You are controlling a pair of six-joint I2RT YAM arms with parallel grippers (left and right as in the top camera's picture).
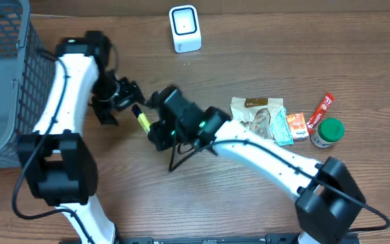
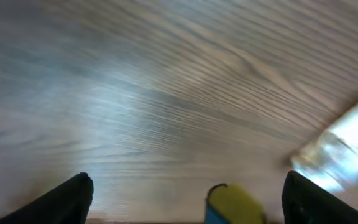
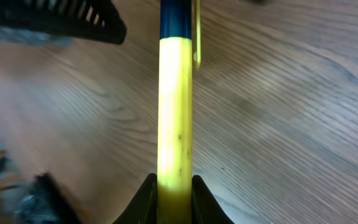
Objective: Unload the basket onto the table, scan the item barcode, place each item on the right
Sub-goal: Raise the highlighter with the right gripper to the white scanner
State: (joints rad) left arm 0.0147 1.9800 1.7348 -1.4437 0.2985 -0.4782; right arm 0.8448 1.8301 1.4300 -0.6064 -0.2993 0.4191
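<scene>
Handover step: the right tool is clamped on the yellow pen above the desk, the left tool open around its far end; next, I judge, the pen must be carried and turned to face the scanner.

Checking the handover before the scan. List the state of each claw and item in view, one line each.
left claw: open, gripping nothing.
right claw: shut on the yellow pen.
yellow pen: clamped at one end by the right claw.
scanner: untouched, apart from both claws.
jar: green lid on.
snack packets: lying on the table, unheld.
</scene>
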